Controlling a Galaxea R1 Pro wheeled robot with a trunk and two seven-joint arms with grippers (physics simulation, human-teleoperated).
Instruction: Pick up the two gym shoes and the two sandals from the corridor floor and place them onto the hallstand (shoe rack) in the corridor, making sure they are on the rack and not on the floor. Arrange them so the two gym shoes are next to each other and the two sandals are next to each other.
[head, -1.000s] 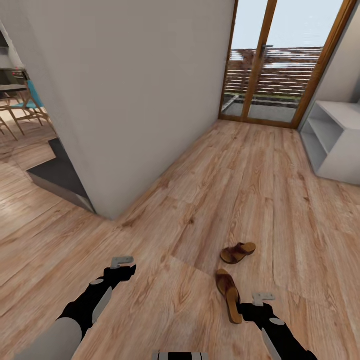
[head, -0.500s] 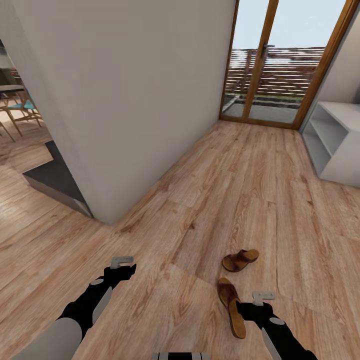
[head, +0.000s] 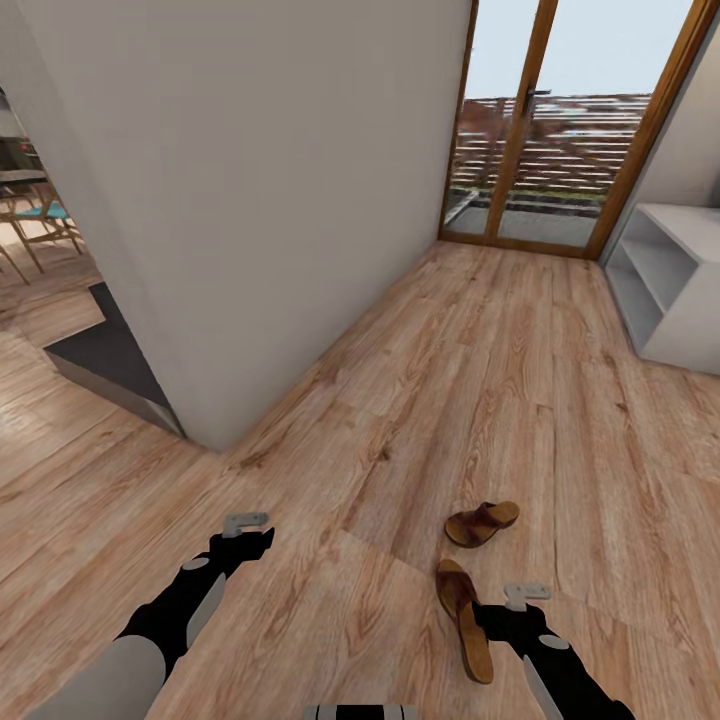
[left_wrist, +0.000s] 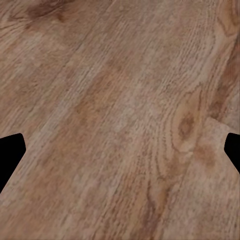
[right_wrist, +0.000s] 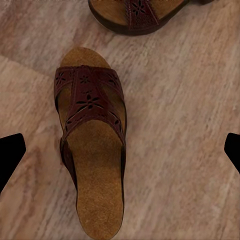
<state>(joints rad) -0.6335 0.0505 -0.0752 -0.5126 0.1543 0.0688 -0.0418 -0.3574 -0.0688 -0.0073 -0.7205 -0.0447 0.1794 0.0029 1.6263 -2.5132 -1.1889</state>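
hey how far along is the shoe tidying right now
Nothing is done yet: both sandals lie on the floor, and the rack looks bare. In hand: the open right gripper hangs beside the nearer sandal. Everything is left, gym shoes included.

Two brown sandals (head: 481, 523) (head: 464, 618) apart on wood floor (head: 400, 400), grey hallstand (head: 665, 290) beyond

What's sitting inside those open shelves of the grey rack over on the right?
The visible part of the hallstand shows bare pale shelves, no shoes. Most of it runs past the picture's edge, so the rest cannot be checked. Both sandals lie on the corridor floor.
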